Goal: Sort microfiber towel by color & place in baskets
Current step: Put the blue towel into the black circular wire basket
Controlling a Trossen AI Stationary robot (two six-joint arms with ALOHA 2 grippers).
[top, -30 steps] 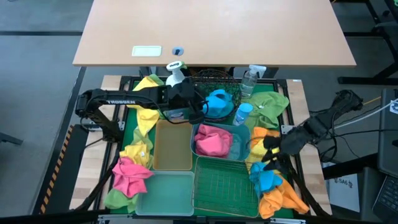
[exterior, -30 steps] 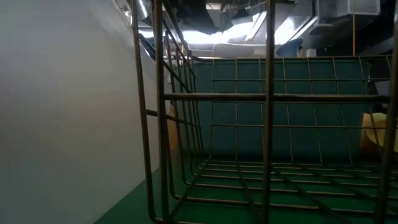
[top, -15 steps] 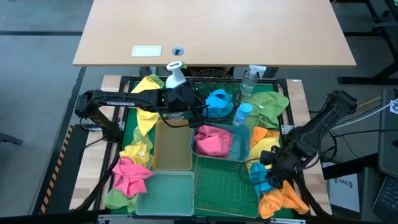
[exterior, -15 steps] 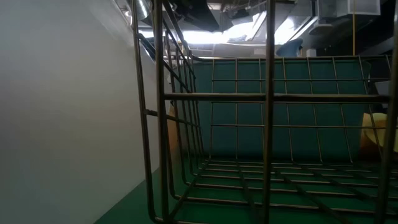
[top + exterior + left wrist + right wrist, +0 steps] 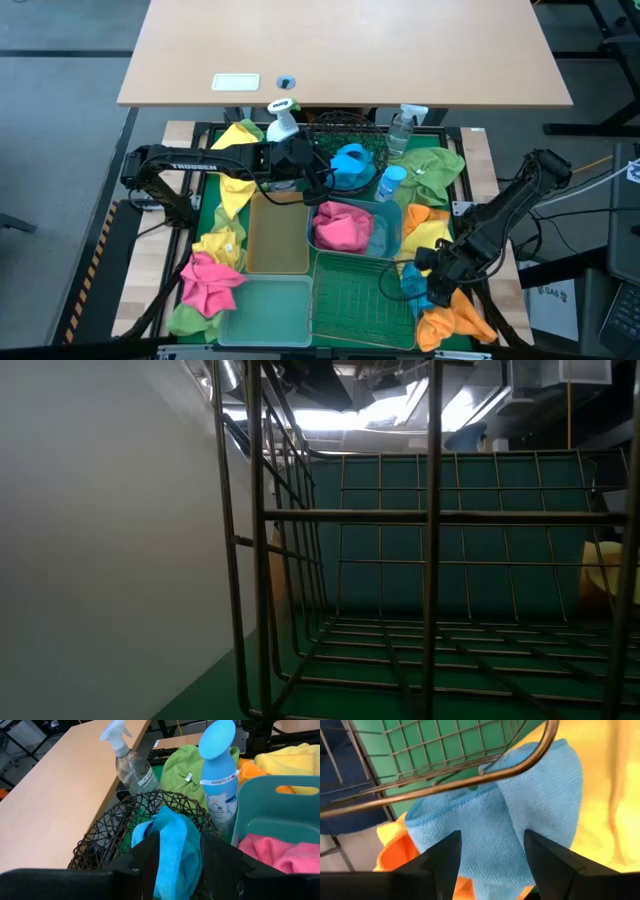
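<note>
At about nine o'clock on the table a heap of fuzzy pink cloths (image 5: 207,281) lies unsorted beside the empty pale-green plastic bin (image 5: 266,311), and yellow cloths (image 5: 236,192) trail past the empty amber plastic bin (image 5: 277,232).

Toward twelve o'clock the left gripper (image 5: 179,851) hangs over the round black wire-mesh basket (image 5: 107,836). Its fingers stand apart astride a fuzzy blue cloth (image 5: 172,846) lying in that basket, with no visible squeeze. The risk here is snagging: if the arm lifts away while fibres cling to a finger, the cloth may ride out over the rim or nudge the clear spray bottle (image 5: 134,767) standing just behind.

At centre, the teal plastic bin (image 5: 388,217) holds a pink cloth (image 5: 338,229), and the copper-brown wire rectangular basket (image 5: 362,296) is empty.

At about four o'clock the right gripper (image 5: 492,851) has its fingers spread over a second blue cloth (image 5: 507,830), which lies on orange cloths (image 5: 452,322) and yellow ones, pressed against the copper-brown basket's rim wire. Closing here could pinch that wire or gather a neighbouring cloth, dragging the basket or carrying two colours together.
</note>
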